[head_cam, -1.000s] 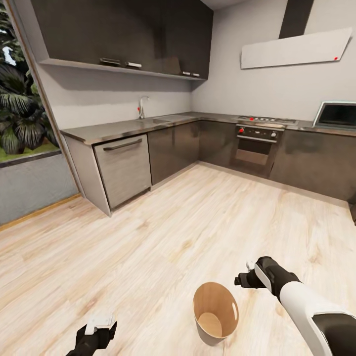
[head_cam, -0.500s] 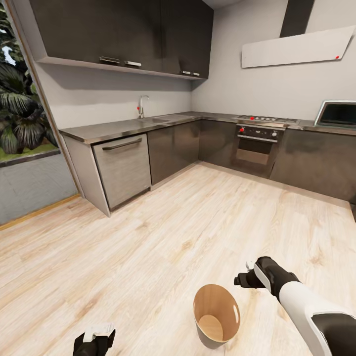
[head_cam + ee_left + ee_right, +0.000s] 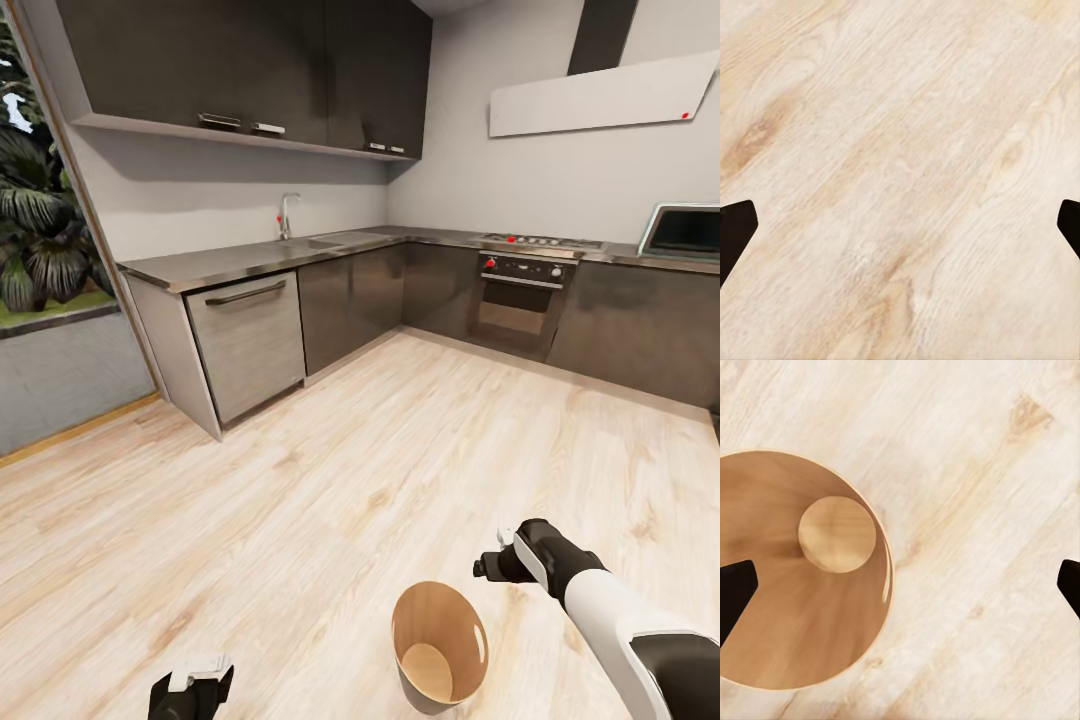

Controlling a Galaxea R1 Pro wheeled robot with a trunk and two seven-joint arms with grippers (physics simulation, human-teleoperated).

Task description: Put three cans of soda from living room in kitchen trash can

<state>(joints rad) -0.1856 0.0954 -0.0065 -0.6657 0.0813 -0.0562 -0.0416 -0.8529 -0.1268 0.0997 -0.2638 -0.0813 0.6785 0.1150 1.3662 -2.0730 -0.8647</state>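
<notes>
The tash can [image 3: 438, 645] stands on the kitchen floor [image 3: 300, 520] beside the right hand [image 3: 490, 566].

A kitchen corner with dark cabinets and a pale wood floor.

The pale wood plank floor [image 3: 330, 480] filled the lower part of the head view. Along two walls ran dark grey base cabinets [image 3: 350, 305] under a steel-grey countertop [image 3: 240, 262]. A silver dishwasher front [image 3: 250, 340] stood at the near end, and a tap [image 3: 287, 215] rose over the sink. A built-in oven [image 3: 520, 300] sat under a hob [image 3: 540, 241], and a pale hood panel [image 3: 600, 98] hung on the light grey wall [image 3: 470, 180]. Dark upper cabinets [image 3: 250, 70] were above the sink. At the left, a large window [image 3: 45, 200] showed green plants. At the right edge stood what seemed to be a microwave [image 3: 685, 232].
</notes>
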